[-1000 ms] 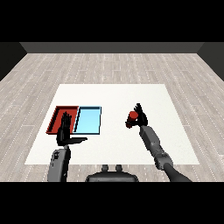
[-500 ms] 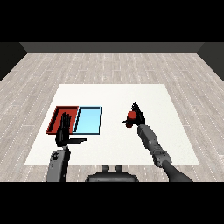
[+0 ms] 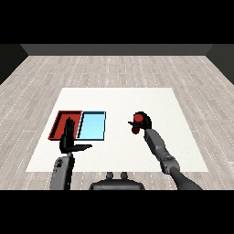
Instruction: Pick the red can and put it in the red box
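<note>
R hand (image 3: 142,122) clamped on red can (image 3: 135,119), in about the same place as 1 s ago; carry to red tray (image 3: 58,124) not underway. L hand (image 3: 69,139) fingers straight, apart.

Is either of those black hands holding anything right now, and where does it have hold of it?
Yes. The right hand is curled round the side of the red can. The left hand holds nothing; its fingers are straight.

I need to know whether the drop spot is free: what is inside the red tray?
Nothing shows inside the red tray: its visible floor is bare. The left hand, fingers straight, covers its near right corner, so that patch cannot be checked. The red can is in the right hand.
</note>
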Robot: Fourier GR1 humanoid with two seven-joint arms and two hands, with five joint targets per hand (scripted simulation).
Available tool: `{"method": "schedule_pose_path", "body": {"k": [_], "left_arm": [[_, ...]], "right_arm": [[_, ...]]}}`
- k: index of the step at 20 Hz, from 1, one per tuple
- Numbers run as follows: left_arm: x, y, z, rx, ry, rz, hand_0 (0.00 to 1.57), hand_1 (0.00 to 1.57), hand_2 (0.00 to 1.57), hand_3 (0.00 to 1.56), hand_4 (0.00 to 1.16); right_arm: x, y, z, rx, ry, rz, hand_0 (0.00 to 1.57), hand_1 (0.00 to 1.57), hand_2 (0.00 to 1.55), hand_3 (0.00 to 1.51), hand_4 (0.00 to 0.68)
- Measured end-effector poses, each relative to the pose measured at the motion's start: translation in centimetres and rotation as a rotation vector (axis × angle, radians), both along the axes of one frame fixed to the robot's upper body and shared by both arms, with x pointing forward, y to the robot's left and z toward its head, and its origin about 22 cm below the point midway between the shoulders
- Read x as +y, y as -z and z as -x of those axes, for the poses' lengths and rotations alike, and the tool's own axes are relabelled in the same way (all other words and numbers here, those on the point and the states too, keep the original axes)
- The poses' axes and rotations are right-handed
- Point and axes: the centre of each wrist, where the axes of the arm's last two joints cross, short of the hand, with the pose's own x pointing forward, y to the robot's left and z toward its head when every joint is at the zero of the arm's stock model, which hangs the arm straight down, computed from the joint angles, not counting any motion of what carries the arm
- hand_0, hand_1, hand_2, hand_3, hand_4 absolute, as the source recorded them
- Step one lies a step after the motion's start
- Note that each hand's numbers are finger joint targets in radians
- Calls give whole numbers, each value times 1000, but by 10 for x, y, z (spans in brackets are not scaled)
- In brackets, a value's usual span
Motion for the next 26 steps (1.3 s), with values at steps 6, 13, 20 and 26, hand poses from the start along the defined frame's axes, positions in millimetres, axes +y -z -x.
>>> {"method": "schedule_pose_path", "body": {"k": [6,13,20,26], "left_arm": [[-5,-1,2,6,11,-6,0,0,0,0,0],[-11,-1,-9,21,45,-15,0,0,0,0,0],[-36,-6,-15,54,133,-33,0,0,0,0,0],[-76,-9,-23,90,210,-18,0,0,0,0,0]], "right_arm": [[3,-3,-2,-36,-6,47,1464,1464,1452,1415,660],[16,-20,-5,-115,-10,38,1435,1435,1435,1406,649],[17,-46,-1,-185,-17,29,1432,1432,1444,1419,653],[36,-56,20,-200,-13,15,1422,1422,1438,1417,650]]}}
